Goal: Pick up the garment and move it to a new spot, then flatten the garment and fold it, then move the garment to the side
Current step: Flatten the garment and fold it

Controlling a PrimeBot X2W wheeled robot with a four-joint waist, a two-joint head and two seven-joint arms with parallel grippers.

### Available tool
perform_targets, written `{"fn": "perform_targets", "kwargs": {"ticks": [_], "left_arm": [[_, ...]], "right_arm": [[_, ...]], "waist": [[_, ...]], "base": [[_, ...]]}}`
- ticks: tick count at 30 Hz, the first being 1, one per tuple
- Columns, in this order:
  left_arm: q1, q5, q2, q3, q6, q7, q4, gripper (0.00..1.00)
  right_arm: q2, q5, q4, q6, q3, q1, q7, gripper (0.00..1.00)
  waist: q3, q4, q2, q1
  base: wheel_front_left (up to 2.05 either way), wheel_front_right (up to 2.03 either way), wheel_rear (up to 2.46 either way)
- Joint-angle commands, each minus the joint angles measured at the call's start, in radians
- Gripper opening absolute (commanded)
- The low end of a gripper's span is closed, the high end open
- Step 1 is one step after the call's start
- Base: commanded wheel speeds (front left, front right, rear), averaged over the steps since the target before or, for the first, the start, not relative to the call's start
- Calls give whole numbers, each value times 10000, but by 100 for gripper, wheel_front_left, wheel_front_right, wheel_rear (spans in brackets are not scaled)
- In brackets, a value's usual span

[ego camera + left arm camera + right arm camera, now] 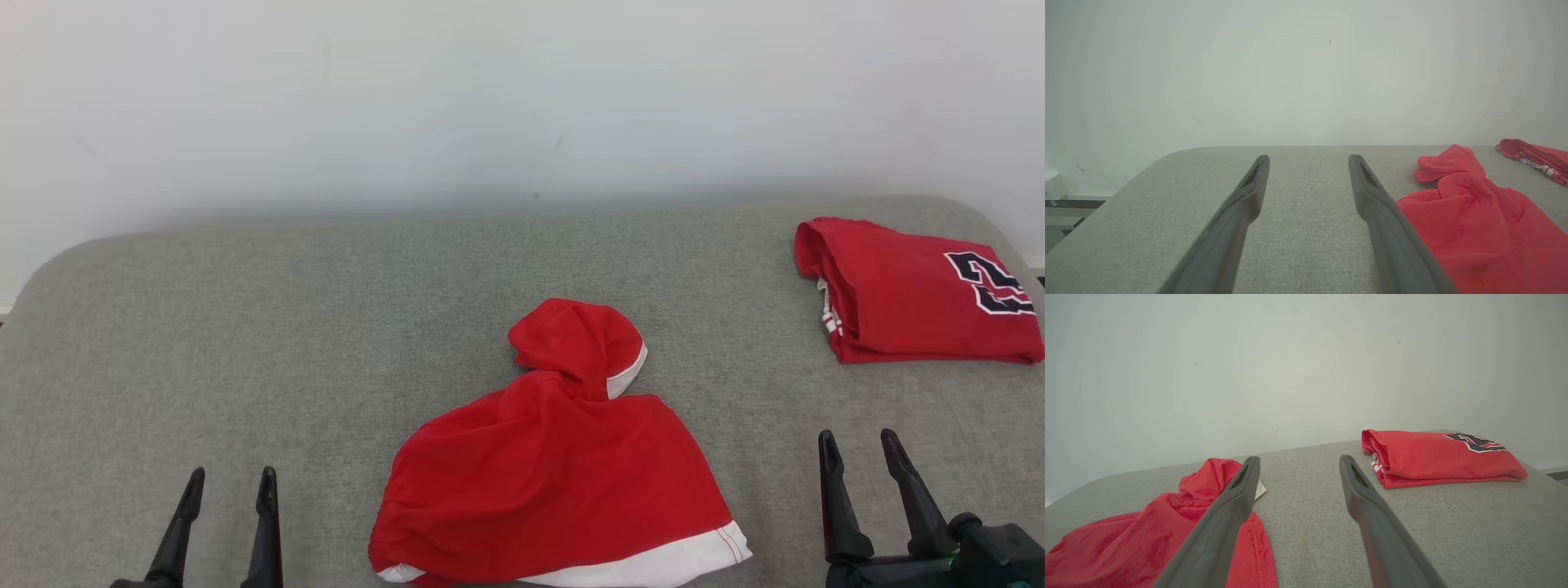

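A crumpled red garment with white trim lies in a heap at the front middle of the grey padded table. It also shows at the right of the left wrist view as the red garment and at the lower left of the right wrist view. My left gripper stands open at the lower left, apart from the cloth, with nothing between its fingers. To the heap's right my right gripper is open too and holds nothing; its fingers point at bare table.
A folded red shirt with a dark number print rests at the table's back right corner, seen also as the folded shirt. A pale wall rises just behind the table. The table's rounded left edge drops off there.
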Motion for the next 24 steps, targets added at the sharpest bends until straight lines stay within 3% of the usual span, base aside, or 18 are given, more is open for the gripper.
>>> {"fn": "perform_targets", "kwargs": {"ticks": [1, 24], "left_arm": [[105, 73, -47, -29, -36, -30, 9, 100], [126, 35, 171, -581, -236, -30, 700, 100]], "right_arm": [[-39, -38, -51, -21, 5, 100, 0, 100], [-131, -80, 125, -21, 87, 381, 0, 100]], "waist": [[-70, -96, 0, 0], [-37, -75, 0, 0]], "base": [[0, 0, 0], [0, 0, 0]]}}
